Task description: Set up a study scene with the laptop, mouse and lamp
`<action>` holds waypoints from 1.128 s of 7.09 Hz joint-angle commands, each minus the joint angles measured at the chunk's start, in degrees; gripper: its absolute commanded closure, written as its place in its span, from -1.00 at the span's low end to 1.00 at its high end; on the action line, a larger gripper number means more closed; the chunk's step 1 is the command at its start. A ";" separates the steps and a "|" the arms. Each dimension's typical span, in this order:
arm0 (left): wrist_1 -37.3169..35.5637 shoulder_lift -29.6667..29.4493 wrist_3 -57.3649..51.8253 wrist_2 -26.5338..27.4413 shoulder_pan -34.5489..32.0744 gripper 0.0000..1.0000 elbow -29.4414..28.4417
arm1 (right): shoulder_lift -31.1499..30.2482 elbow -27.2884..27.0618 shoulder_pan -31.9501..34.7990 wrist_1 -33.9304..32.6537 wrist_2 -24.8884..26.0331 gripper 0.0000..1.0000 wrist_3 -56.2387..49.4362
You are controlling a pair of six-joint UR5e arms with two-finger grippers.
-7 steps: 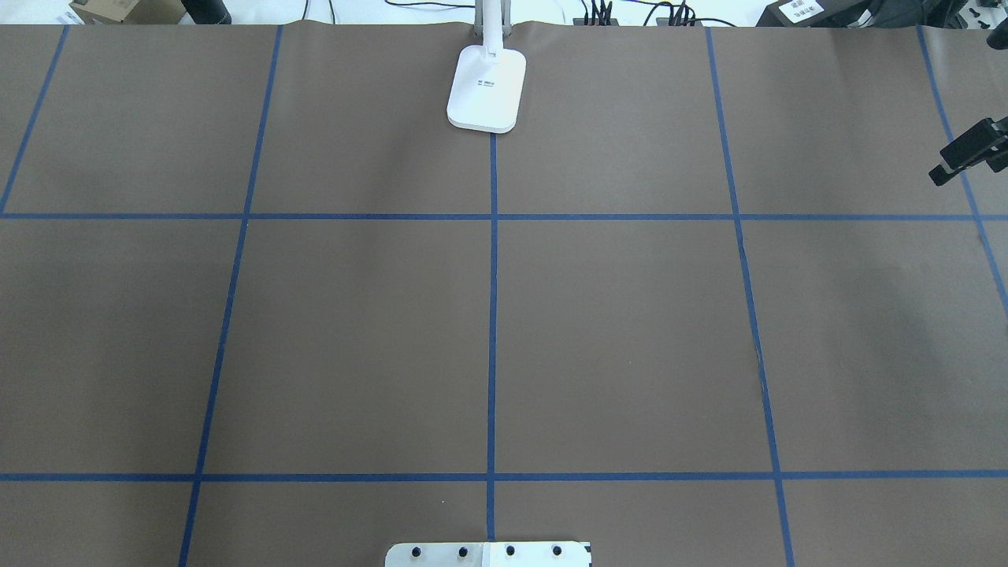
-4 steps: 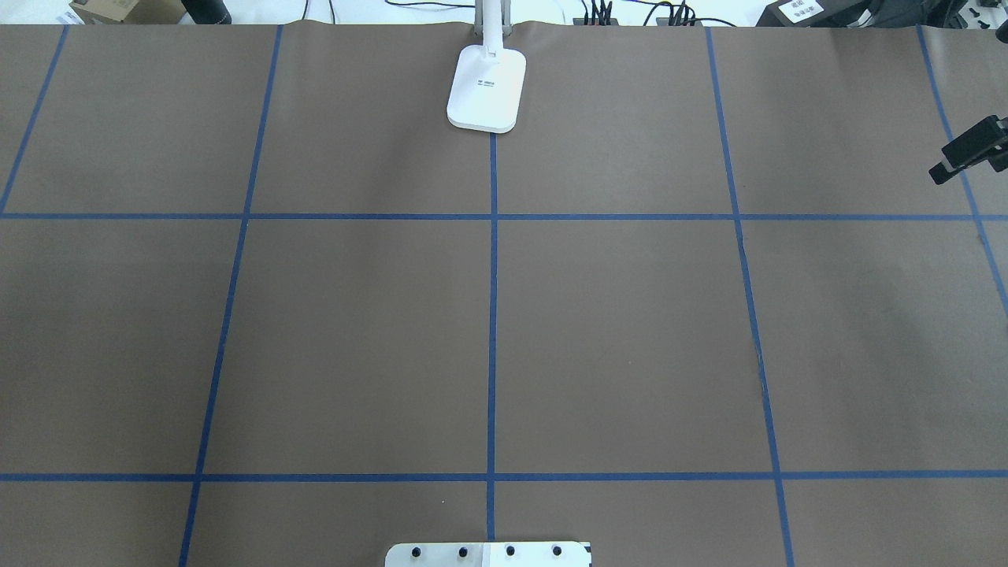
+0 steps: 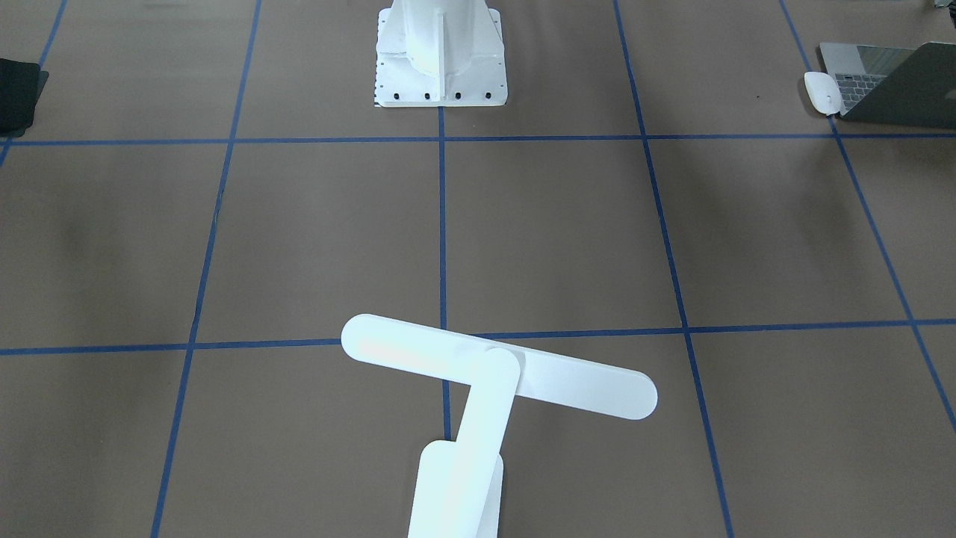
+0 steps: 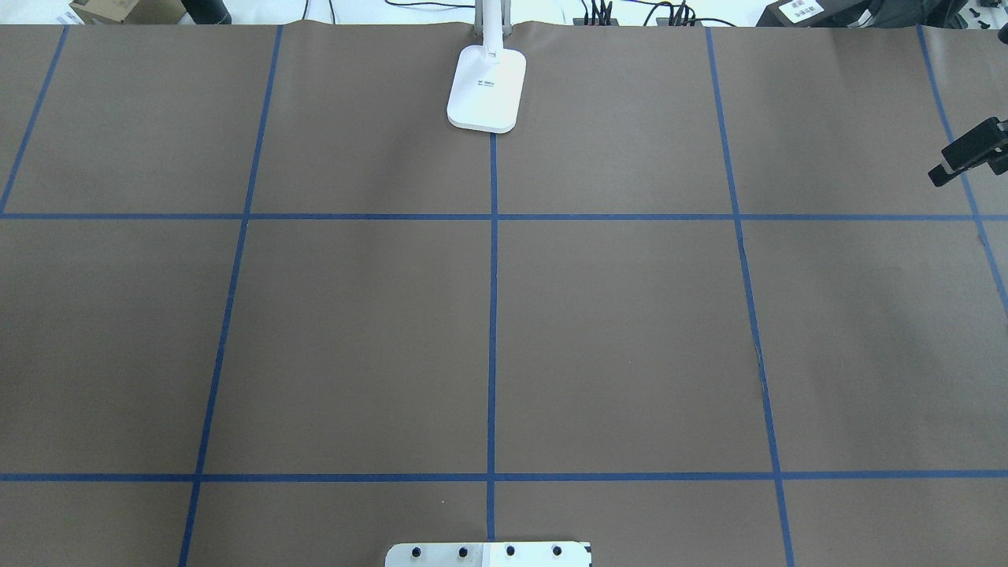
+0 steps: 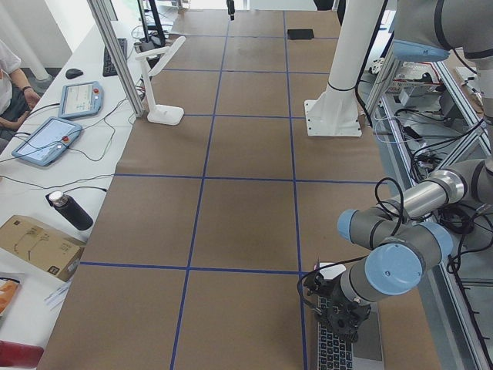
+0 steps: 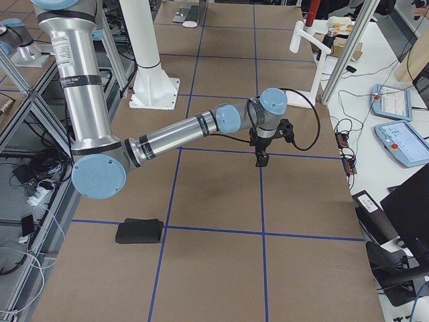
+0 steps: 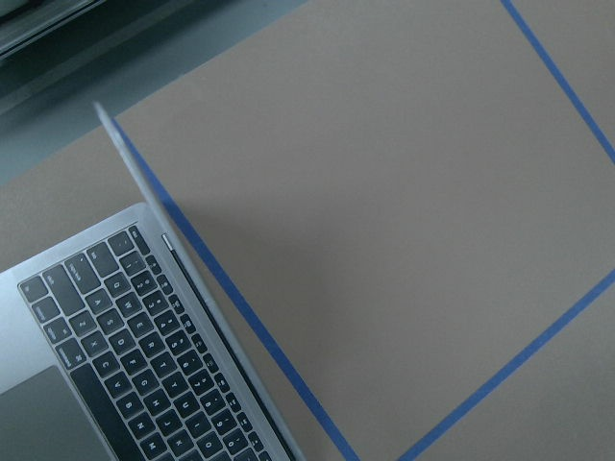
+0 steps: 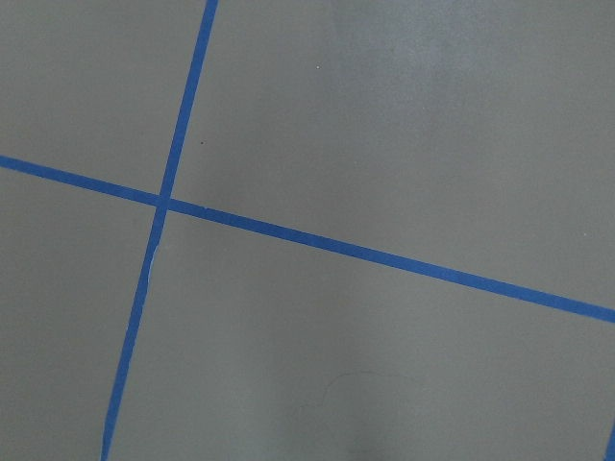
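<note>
The white lamp (image 3: 499,366) stands at the table's far middle edge; its base shows in the overhead view (image 4: 487,87). The open grey laptop (image 3: 889,86) lies at the robot's left end, with the white mouse (image 3: 821,93) beside it. The left gripper (image 5: 339,312) hangs over the laptop (image 5: 350,347); I cannot tell whether it is open or shut. The left wrist view shows the laptop keyboard (image 7: 144,355) and the lid edge-on. The right gripper (image 4: 941,169) hovers above bare table at the right edge. It also shows in the exterior right view (image 6: 261,159), and it is open.
A flat black mat (image 3: 19,93) lies at the robot's right end and also shows in the exterior right view (image 6: 139,231). The white robot pedestal (image 3: 441,52) stands at the near middle. Blue tape lines grid the brown table cover (image 4: 630,331).
The right gripper has shifted very slightly at the overhead view's right edge. The lamp has not moved.
</note>
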State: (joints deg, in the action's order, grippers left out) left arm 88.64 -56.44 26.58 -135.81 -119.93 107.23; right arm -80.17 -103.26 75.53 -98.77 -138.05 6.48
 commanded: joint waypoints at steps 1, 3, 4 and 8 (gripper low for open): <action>0.57 0.01 0.05 -0.41 0.13 -0.95 -4.29 | 0.01 0.16 -0.12 0.07 0.06 -0.98 -0.06; 0.57 -0.33 -0.03 -0.50 0.13 -0.95 -4.92 | -0.08 0.42 -0.38 -0.02 0.24 -0.98 -0.06; 0.66 -0.51 0.05 -0.59 0.13 -0.94 -5.10 | 0.01 0.52 -0.47 0.07 0.32 -0.98 -0.06; 1.35 -1.57 2.87 -0.68 0.22 -0.81 -7.46 | 0.01 0.52 -0.56 0.07 0.41 -0.98 -0.06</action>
State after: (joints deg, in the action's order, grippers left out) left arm 89.42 -57.82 29.15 -136.48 -119.72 101.17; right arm -80.16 -102.81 75.03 -98.74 -137.63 6.41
